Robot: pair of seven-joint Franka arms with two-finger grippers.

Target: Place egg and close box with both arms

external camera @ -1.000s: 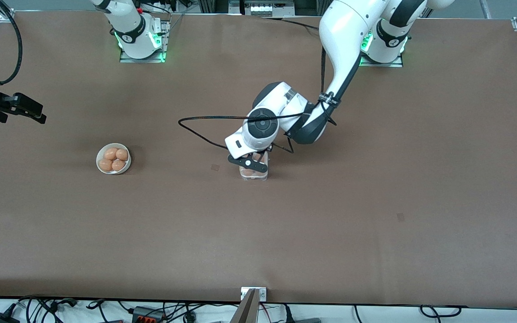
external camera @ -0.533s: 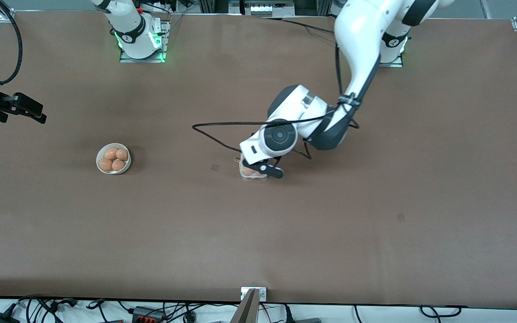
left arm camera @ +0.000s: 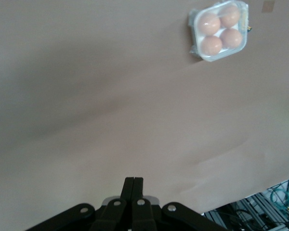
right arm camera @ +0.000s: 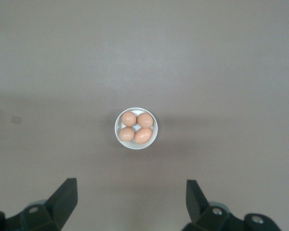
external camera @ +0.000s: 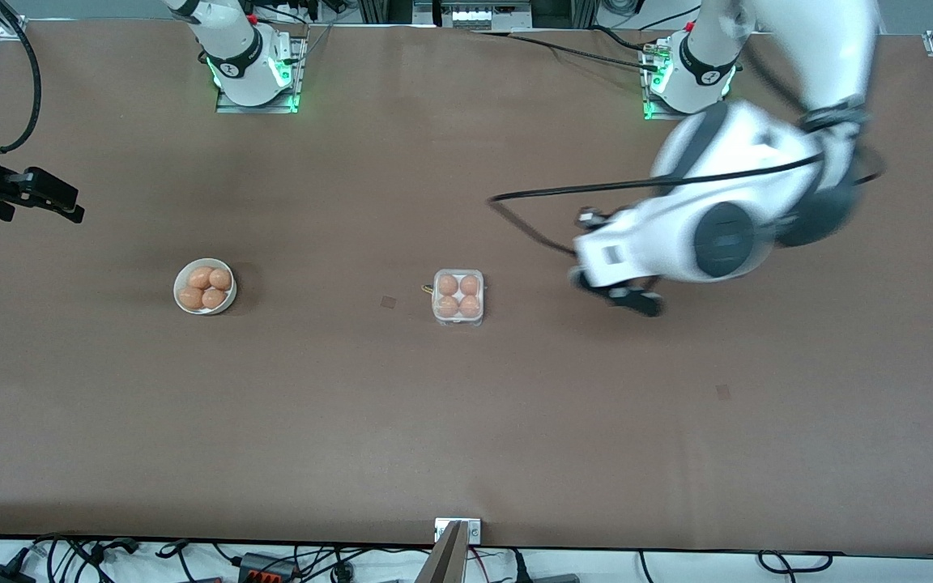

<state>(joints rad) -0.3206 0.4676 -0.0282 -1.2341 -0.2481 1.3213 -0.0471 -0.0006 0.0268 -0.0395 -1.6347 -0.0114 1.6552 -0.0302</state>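
The clear box [external camera: 457, 297] sits mid-table with an orange-brown egg [external camera: 449, 285] in every cell. Its lid looks down over them. The box also shows in the left wrist view [left arm camera: 218, 30], well apart from my left gripper [left arm camera: 134, 179]. That gripper is shut and empty. In the front view the left gripper [external camera: 636, 301] hangs over bare table beside the box, toward the left arm's end. My right gripper [external camera: 70, 210] waits over the right arm's end of the table, open and empty [right arm camera: 131, 185].
A round white bowl [external camera: 231, 298] with several more eggs stands between the box and the right arm's end. It shows in the right wrist view [right arm camera: 136, 147]. A black cable loops from the left arm above the table.
The left arm has lifted off the box and swung toward its own end of the table, uncovering the box. The right arm has not moved.
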